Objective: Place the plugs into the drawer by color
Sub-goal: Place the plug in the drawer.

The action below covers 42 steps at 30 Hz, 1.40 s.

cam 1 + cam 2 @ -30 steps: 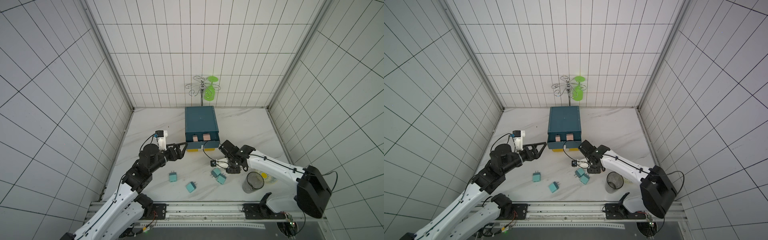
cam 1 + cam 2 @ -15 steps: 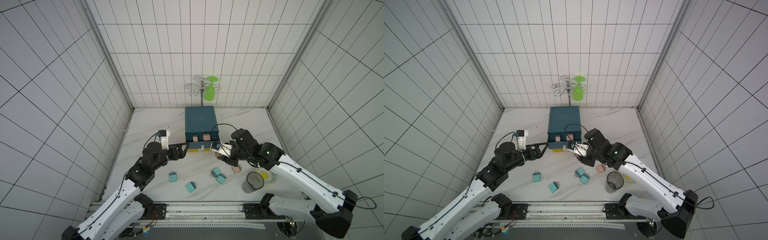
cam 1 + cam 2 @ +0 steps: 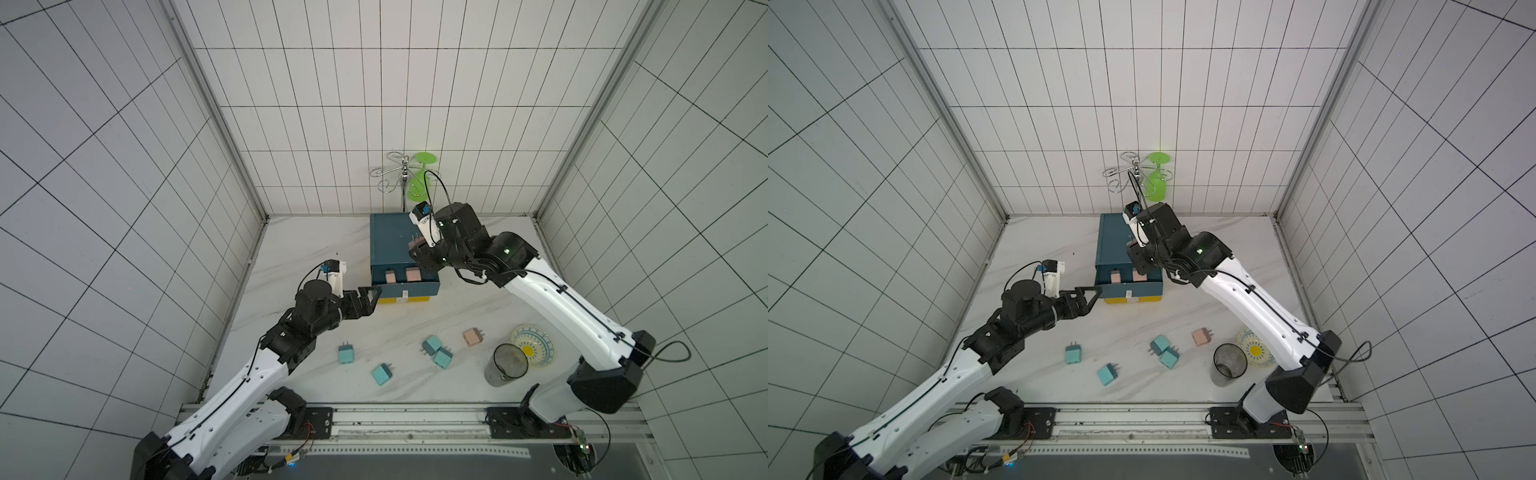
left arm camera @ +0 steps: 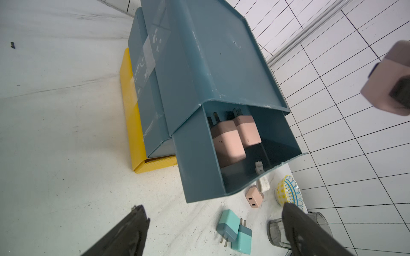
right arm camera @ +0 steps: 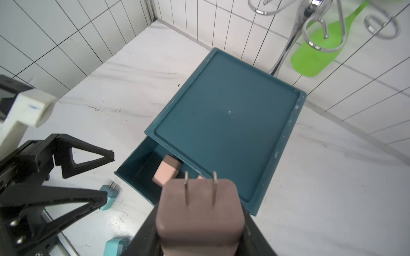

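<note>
The right tool [image 3: 420,254] is clamped on a pink plug [image 5: 199,212], prongs pointing away, over the cabinet [image 5: 228,133]. The open drawer [image 3: 405,287], holding two pink plugs [image 3: 412,274], lies just below the tool: centre over its bare front, lower, then release. The left tool [image 3: 369,297] gapes empty.

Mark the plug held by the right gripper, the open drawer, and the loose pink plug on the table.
held pink plug [image 5: 199,212]: right wrist view, on its pronged face.
open drawer [image 3: 390,289]: a top view, on its front panel.
loose pink plug [image 3: 471,336]: a top view, on its upper face.
</note>
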{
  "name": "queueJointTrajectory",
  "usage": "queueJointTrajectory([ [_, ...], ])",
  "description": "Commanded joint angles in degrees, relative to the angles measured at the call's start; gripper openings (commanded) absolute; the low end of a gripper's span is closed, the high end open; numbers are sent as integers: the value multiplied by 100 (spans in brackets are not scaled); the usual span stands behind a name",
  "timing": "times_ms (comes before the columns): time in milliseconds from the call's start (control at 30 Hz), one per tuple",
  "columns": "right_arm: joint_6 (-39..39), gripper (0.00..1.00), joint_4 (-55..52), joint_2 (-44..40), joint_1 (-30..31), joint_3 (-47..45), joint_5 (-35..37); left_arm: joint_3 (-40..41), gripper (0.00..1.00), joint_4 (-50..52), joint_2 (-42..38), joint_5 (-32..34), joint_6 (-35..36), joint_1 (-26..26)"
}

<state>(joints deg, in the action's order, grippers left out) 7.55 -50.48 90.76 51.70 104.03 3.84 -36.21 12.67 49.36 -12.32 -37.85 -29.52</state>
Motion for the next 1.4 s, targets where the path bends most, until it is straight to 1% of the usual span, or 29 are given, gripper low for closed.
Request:
queueJointTrajectory([
  [0, 781, 0, -790, 439, -3, 474, -120, -133, 96, -72, 12, 70, 128, -14],
  [100, 947, 0, -1238, 862, -14, 878, -66, -132, 95, -62, 12, 111, 150, -17],
  [167, 967, 0, -1391, 1074, -7, 995, -227, -141, 95, -55, 21, 124, 156, -24],
  [333, 1082, 0, -1599, 1336, -7, 1055, -337, -167, 95, -41, 38, 80, 146, -52],
  [500, 1108, 0, -1605, 1435, -23, 908, -160, -183, 95, -29, 71, 89, 147, -63],
  [667, 1102, 0, -1684, 1849, -29, 1068, -239, -190, 95, -27, 139, 76, 150, -80],
  [867, 1110, 0, -1728, 2114, -89, 1146, -226, -198, 96, -29, 152, 107, 163, -100],
  [1033, 1083, 12, -1773, 2250, -191, 1203, -208, -212, 99, -20, 187, 100, 164, -115],
  [1133, 1098, 16, -1796, 2328, -247, 1204, -186, -216, 99, -26, 188, 107, 163, -129],
  [1233, 1142, 17, -1889, 2440, -275, 1310, -189, -225, 99, -24, 179, 120, 167, -142],
  [1367, 1168, 22, -1931, 2473, -266, 1400, -274, -221, 99, -3, 161, 155, 181, -140],
])
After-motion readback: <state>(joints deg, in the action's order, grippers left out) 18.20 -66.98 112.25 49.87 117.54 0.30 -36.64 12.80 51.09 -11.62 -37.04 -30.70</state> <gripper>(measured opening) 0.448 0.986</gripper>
